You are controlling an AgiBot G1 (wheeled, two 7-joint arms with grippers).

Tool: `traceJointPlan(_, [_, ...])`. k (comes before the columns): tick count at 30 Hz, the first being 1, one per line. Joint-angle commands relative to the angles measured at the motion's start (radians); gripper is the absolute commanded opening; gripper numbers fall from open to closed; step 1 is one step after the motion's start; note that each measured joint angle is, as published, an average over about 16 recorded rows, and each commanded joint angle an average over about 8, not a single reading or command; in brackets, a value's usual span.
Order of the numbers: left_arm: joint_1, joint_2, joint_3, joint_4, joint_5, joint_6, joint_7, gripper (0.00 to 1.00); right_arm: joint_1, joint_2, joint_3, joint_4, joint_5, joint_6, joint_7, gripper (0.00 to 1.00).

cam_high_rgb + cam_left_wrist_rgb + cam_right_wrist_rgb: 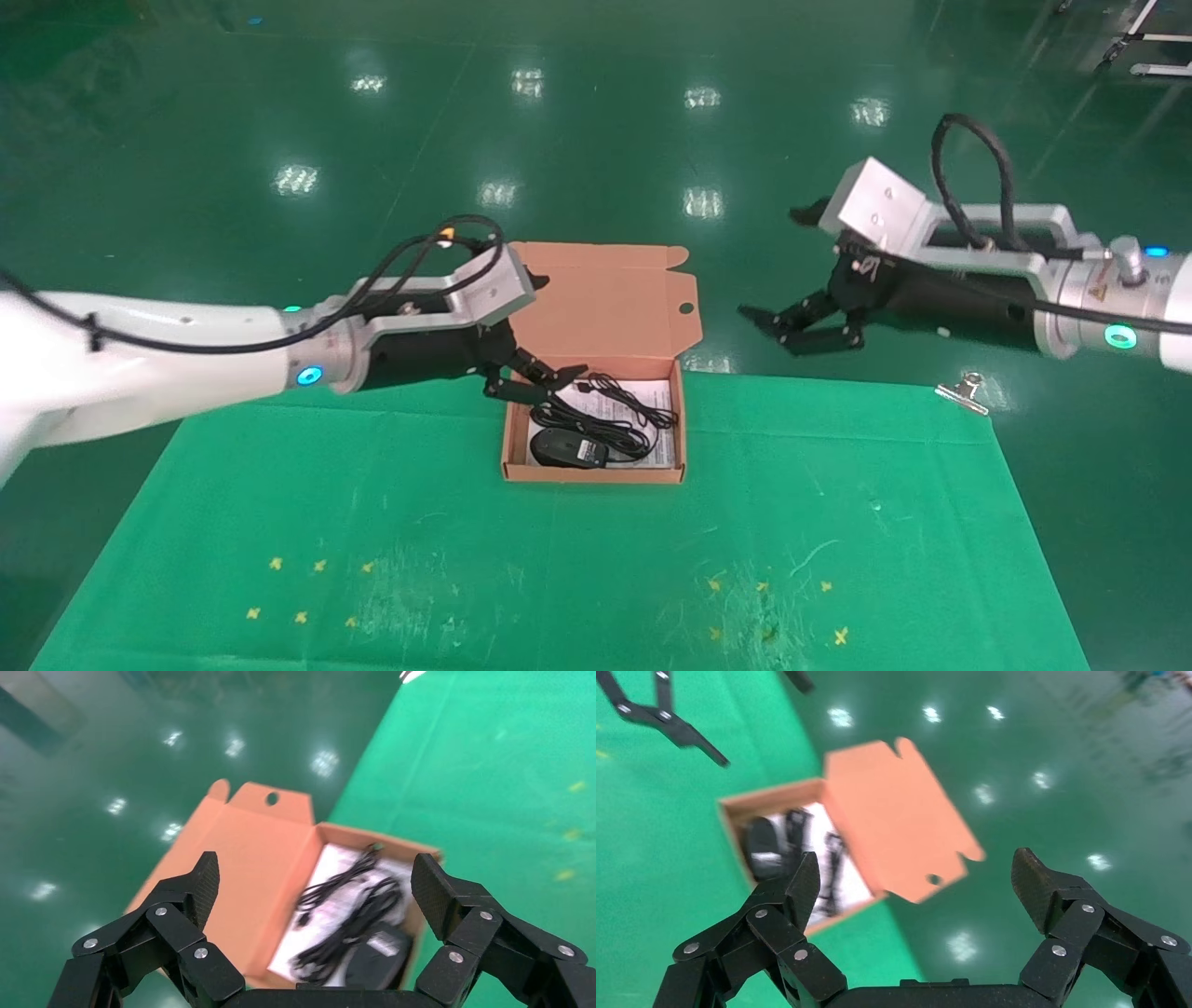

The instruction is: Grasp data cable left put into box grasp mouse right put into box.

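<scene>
Centrally in the head view, the box (596, 373) sits open on the green cloth (559, 559), its salmon flap lid raised behind it. Inside, on a white printed sheet, lie the mouse (568, 449) at the near end and the data cable (619, 410), a loose black bundle. Left gripper (540, 382) hovers at the box's left wall, released, empty. Right gripper (801, 326), mid-right, spread wide, empty.

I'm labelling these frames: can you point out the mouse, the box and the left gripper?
mouse (559, 448), head view, on its black body.
box (605, 289), head view, on its open flap lid.
left gripper (314, 896), left wrist view, midway between its fingertips.
</scene>
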Motion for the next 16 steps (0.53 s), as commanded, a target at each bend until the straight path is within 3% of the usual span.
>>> traceJointPlan(1, [0.022, -0.024, -0.026, -0.022, -0.030, 0.032, -0.008, 1.00, -0.027, 0.005, 0.032, 0.005, 0.030, -0.034, -0.006, 1.00])
traceJointPlan(16, [0.167, -0.182, -0.200, -0.171, -0.232, 0.242, -0.060, 1.00, -0.208, 0.036, 0.241, 0.036, 0.231, -0.261, -0.049, 1.00])
